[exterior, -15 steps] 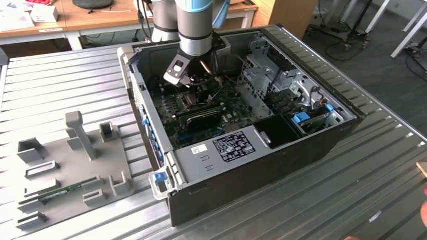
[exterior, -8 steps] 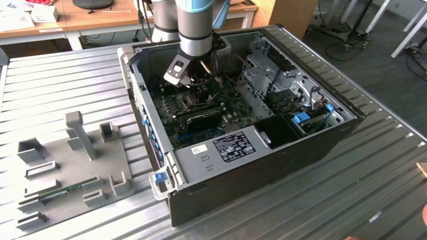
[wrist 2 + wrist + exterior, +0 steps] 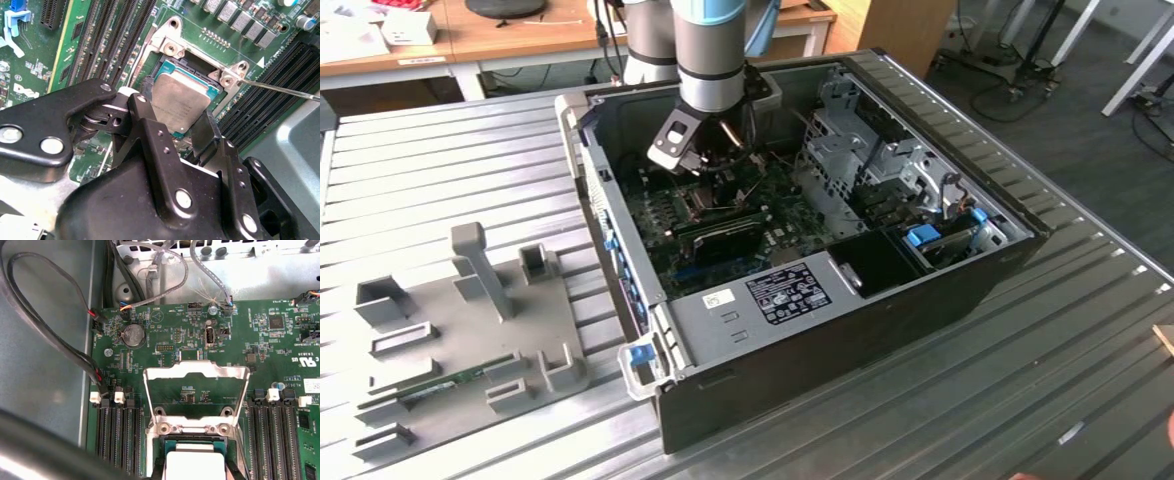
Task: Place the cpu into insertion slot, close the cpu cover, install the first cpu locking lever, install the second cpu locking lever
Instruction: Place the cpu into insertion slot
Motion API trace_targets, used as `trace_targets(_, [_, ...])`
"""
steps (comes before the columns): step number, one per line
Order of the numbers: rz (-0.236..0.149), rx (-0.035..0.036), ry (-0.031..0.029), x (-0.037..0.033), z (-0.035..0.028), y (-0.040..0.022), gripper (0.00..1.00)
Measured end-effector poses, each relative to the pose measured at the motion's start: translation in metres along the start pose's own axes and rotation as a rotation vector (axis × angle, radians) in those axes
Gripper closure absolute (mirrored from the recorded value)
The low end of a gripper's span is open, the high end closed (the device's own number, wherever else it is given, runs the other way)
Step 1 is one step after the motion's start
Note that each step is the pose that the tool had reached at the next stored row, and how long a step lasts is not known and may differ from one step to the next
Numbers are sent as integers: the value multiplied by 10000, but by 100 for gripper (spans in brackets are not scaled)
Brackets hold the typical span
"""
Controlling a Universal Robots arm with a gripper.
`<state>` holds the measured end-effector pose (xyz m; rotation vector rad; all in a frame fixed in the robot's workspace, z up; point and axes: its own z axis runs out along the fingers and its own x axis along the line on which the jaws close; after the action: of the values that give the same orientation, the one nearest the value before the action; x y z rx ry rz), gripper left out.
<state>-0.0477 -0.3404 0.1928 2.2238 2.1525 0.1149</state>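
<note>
Gripping end effector (image 3: 175, 107): closed partway onto the edges of the cpu (image 3: 181, 99).
Position: cpu is held at the insertion slot (image 3: 187, 62), seemingly tilted; seating cannot be told.
Beyond: cpu cover (image 3: 195, 369) is swung open.
Risk: insertion slot could be damaged if the cpu is lowered skewed or misaligned.

Faint print, not readable, is lying on the chip (image 3: 180, 100) that the gripper (image 3: 176, 114) is holding. Just beyond the gripper, a white triangle (image 3: 259, 62) is marking the green board (image 3: 30, 65).
</note>
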Motion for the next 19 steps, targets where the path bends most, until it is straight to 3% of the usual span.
trace_targets(19, [7,-1,2,0,2,6,46])
